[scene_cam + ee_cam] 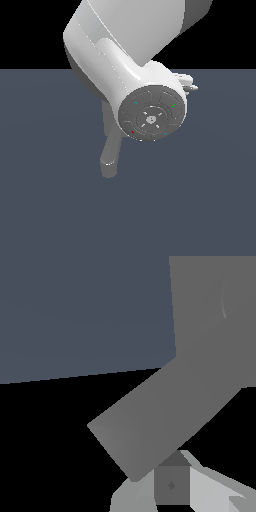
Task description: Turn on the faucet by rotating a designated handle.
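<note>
The faucet (110,159) shows in the exterior view only as a thick grey rounded piece sticking out below my arm and a bit of a broad grey block behind it; the rest is hidden behind the arm. In the wrist view a straight grey bar with a flat end, which looks like the handle (150,426), runs slantwise from a broad grey upright part (210,301). My gripper (172,481) sits right beside the bar's free end, its fingers (172,485) close to or touching it. Only the finger ends show, bunched together, so their spacing is unclear. Nothing is held between them.
My own white arm link and its round grey end cap (150,117) fill the middle of the exterior view and block the sight of the hand. A flat dark blue-grey floor (210,200) spreads all around the faucet.
</note>
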### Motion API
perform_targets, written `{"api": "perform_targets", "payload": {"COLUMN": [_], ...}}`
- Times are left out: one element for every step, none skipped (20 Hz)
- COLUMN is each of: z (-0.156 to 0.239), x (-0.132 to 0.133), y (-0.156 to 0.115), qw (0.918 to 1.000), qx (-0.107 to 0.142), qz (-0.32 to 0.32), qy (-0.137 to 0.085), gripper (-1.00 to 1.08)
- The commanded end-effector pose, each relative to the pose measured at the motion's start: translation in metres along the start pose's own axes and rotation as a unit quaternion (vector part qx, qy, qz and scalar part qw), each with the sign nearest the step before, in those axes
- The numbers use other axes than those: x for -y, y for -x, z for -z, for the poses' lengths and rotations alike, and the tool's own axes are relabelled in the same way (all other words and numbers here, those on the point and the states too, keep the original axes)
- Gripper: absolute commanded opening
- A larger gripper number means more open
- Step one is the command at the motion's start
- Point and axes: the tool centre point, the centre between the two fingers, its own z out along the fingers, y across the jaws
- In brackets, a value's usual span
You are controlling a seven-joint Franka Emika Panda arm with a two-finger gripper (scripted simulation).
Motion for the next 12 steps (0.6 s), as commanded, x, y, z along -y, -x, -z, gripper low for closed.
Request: {"api": "perform_targets", "payload": {"z": [-0.001, -0.001, -0.002, -0.002, -0.002, -0.002, -0.003, -0.003, -0.003, -0.003, -0.004, -0.004], "x": [-0.004, -0.001, 0.001, 0.003, 0.006, 0.008, 0.011, 0.013, 0.015, 0.018, 0.02, 0.02], "y": [-0.014, -0.016, -0.018, -0.021, -0.023, -0.025, -0.027, -0.03, -0.032, -0.034, -0.036, -0.036], "qw": [0.9991, 0.999, 0.9989, 0.9988, 0.9986, 0.9985, 0.9984, 0.9983, 0.9981, 0.998, 0.9978, 0.9978], "qx": [-0.026, -0.027, -0.029, -0.03, -0.032, -0.033, -0.034, -0.036, -0.037, -0.038, -0.04, -0.04], "qz": [0.021, 0.023, 0.024, 0.026, 0.027, 0.029, 0.031, 0.032, 0.034, 0.036, 0.038, 0.038], "qy": [0.026, 0.028, 0.029, 0.03, 0.031, 0.032, 0.033, 0.034, 0.035, 0.036, 0.037, 0.037], "gripper": [-1.0, -1.0, -1.0, -1.0, -1.0, -1.0, -1.0, -1.0, -1.0, -1.0, -1.0, -1.0]}}
